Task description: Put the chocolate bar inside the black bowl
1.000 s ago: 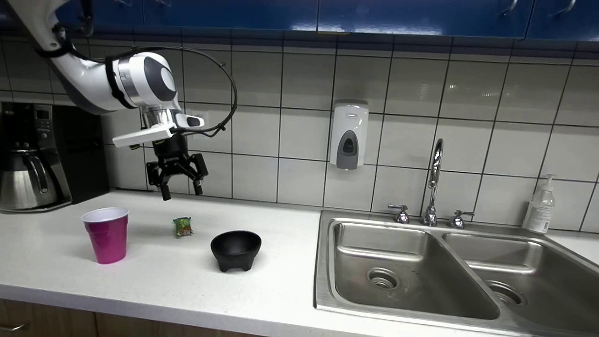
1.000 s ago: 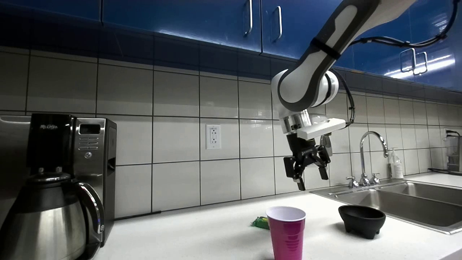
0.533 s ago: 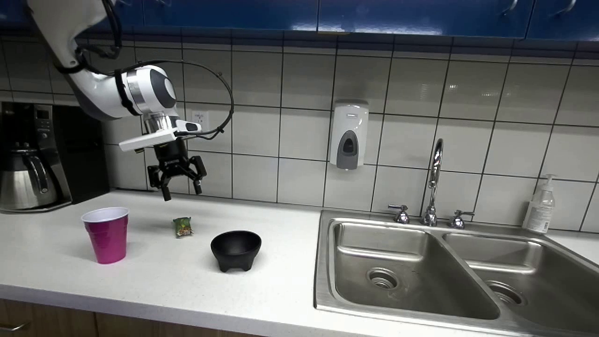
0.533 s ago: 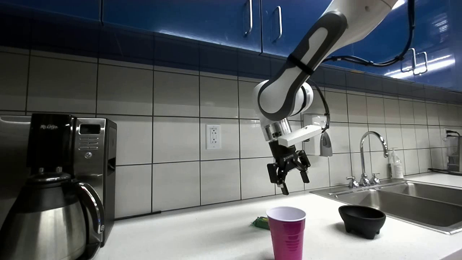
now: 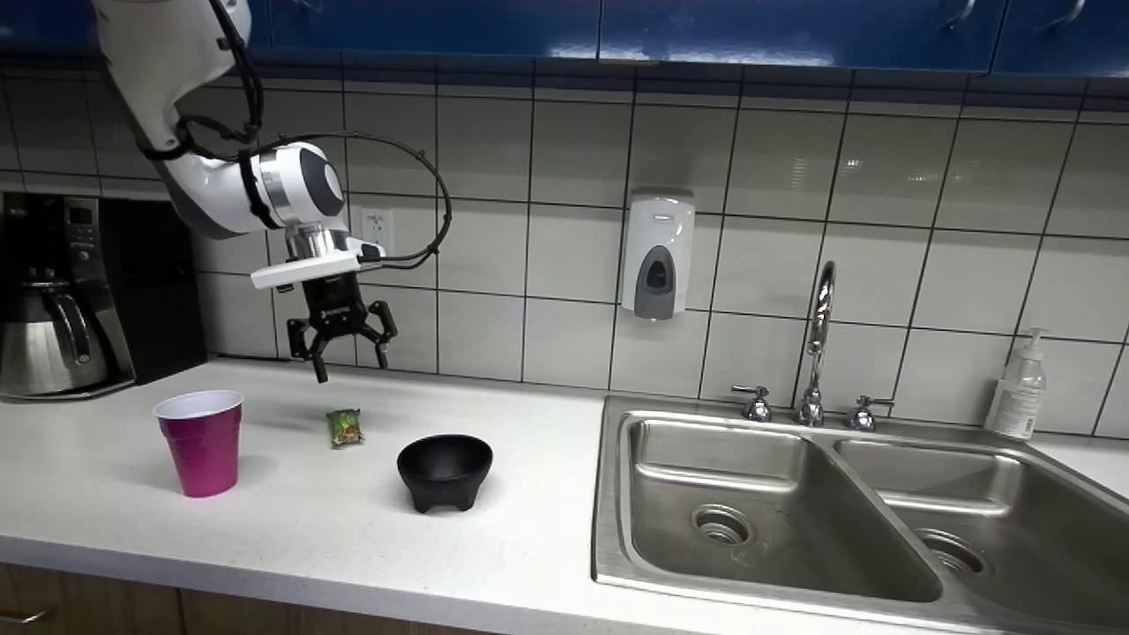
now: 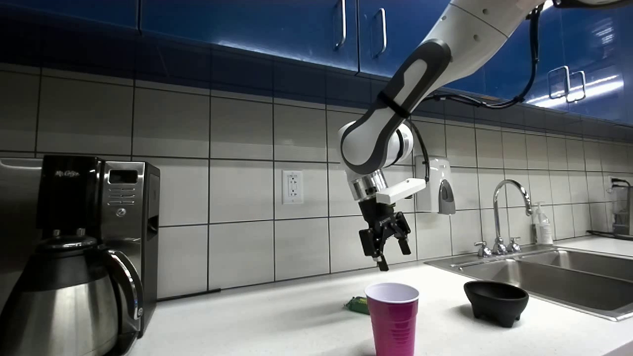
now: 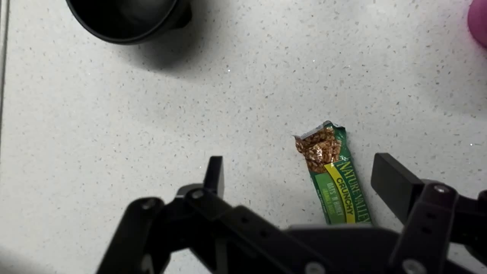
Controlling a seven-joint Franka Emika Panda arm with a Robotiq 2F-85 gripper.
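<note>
the gripper [image 5: 351, 363] is suspended above the countertop [image 5: 300, 520], its fingers spread wide apart, with nothing gripped between them. the chocolate bar [image 7: 338, 182] is seen on the countertop below the gripper; in the wrist view it is framed at a slant between the fingertips, nearer the one at that view's right, one end hidden by the gripper. lower than the gripper and off to one side, the black bowl [image 5: 444, 472] is seen upright; off to the other side, the pink cup [image 5: 205, 454] is seen upright.
</note>
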